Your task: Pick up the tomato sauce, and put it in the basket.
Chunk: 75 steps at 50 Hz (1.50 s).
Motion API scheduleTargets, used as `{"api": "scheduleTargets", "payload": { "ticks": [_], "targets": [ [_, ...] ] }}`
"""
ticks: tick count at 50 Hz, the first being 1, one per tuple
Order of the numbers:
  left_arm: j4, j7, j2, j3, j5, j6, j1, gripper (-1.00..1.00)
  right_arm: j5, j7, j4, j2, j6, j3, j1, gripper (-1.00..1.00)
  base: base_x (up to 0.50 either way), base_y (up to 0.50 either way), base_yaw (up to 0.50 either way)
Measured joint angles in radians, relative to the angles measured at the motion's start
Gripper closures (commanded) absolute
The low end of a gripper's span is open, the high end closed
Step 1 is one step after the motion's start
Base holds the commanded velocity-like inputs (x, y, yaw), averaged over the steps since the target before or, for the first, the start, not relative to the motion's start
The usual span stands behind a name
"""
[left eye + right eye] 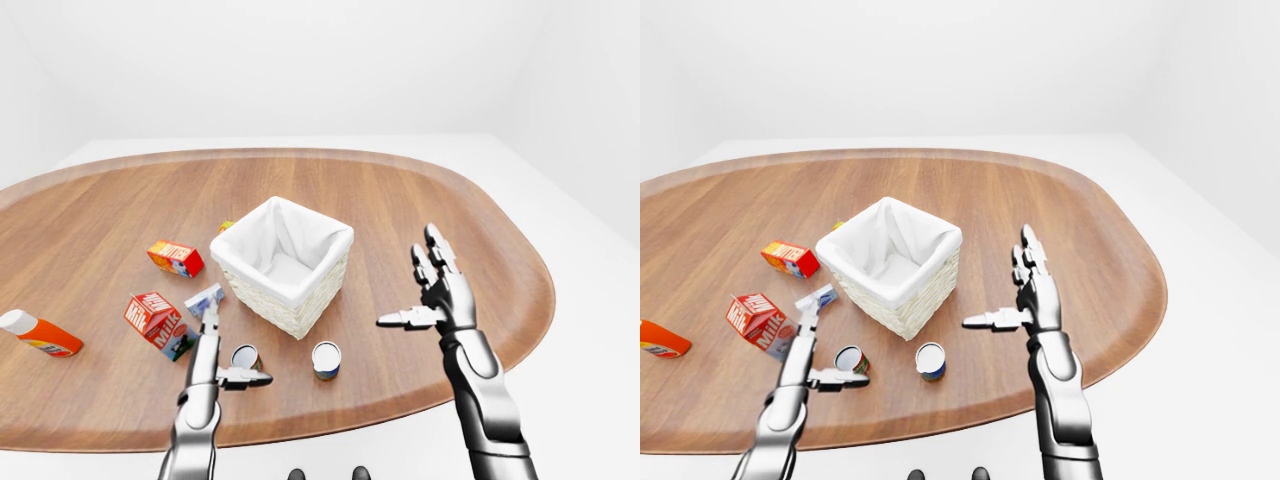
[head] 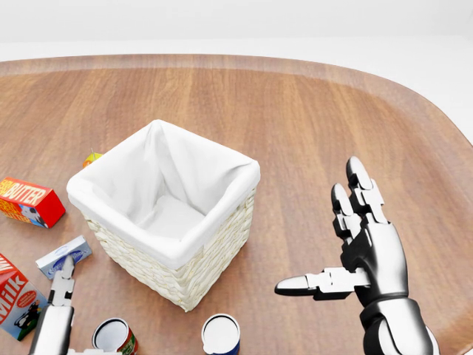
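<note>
Tomato sauce can (image 1: 245,357) just beside left hand (image 1: 222,362) — fingers spread, right hand (image 1: 435,295) open, apart

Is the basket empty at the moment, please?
Empty as far as shows: the basket holds only its white liner, with bare cloth at the bottom. Both cans stand outside it on the table.

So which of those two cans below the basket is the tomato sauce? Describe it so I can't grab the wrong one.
Start at the white-lined wicker basket in the middle of the wooden table. Just below it in the left-eye view stand two upright cans. Probably it is the left one, the red-labelled can, right beside the left hand; its neighbour is the blue-labelled can, standing alone.
</note>
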Motion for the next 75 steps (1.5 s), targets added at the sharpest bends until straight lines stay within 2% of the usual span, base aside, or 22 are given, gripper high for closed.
{"api": "scheduleTargets", "payload": {
  "ticks": [8,27,54,75],
  "targets": [
    [0.035,0.01,0.005,-0.001,-0.004,-0.014,-0.011,-1.0,-0.001,0.0,0.001,0.0,0.0,0.001,0.001,-1.0,0.0,0.0,0.0],
    [0.097,0.03,0.01,-0.016,-0.008,-0.028,-0.044,-1.0,-0.002,0.001,0.005,0.001,0.0,0.001,0.001,-1.0,0.0,0.0,0.0],
    [0.175,0.052,0.018,-0.025,-0.015,-0.069,-0.056,-1.0,-0.003,-0.002,0.014,0.0,0.0,0.0,-0.005,-1.0,0.0,0.0,0.0],
    [0.23,0.06,0.035,-0.004,-0.031,-0.099,-0.068,-1.0,-0.005,0.0,0.013,0.0,0.0,0.002,-0.001,-1.0,0.0,0.0,0.0]
  ]
}}
